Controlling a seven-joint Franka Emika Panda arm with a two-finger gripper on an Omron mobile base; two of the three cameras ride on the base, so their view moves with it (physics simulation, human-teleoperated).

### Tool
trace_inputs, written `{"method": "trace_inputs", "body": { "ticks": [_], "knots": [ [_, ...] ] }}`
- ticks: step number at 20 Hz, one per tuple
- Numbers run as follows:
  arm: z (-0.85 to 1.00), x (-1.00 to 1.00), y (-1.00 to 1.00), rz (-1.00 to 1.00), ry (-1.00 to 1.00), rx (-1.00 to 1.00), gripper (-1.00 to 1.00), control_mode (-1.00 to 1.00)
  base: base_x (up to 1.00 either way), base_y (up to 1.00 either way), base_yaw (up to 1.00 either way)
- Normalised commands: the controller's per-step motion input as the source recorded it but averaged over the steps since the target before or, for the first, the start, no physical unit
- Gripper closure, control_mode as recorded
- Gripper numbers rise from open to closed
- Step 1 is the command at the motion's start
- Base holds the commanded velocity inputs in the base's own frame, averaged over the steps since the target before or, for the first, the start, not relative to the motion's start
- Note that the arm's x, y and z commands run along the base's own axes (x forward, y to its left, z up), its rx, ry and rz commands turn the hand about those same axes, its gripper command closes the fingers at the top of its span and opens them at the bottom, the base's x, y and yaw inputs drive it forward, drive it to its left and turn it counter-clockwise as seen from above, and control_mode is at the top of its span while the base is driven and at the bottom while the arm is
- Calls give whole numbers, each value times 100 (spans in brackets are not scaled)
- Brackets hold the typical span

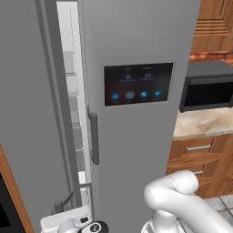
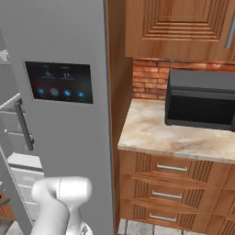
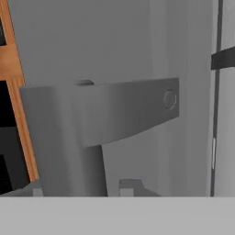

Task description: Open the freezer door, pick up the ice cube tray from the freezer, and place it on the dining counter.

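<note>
The freezer door (image 1: 27,113) is a plain grey panel on the left, standing ajar. Through the narrow gap beside it I see the freezer's (image 1: 75,113) white inside and grey shelf edges. In the hand view the door's grey bar handle (image 3: 105,114) looms very close. My gripper (image 3: 81,189) straddles its thick lower part, one finger tip (image 3: 36,190) on each side, open around it. In the left base view my hand (image 1: 75,224) sits low at the bottom edge, just under the handle's top end. The ice cube tray is hidden and the dining counter is out of view.
Right of the gap stands the grey door with the dark touchscreen (image 1: 138,84) and its own short handle (image 1: 93,139). Further right are a black microwave (image 2: 202,101) on a short beige counter (image 2: 174,133) with wooden drawers (image 2: 170,183). A wooden panel (image 1: 11,182) borders the freezer door's left.
</note>
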Motion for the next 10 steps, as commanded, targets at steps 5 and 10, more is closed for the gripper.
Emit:
{"method": "trace_inputs", "body": {
  "ticks": [5, 10],
  "knots": [
    [0, -24, 30, 5, -1, -1, 100, -100, 0, 0, 0],
    [0, 0, 0, 0, 0, 0, -100, -100, 0, 0, 0]
  ]
}}
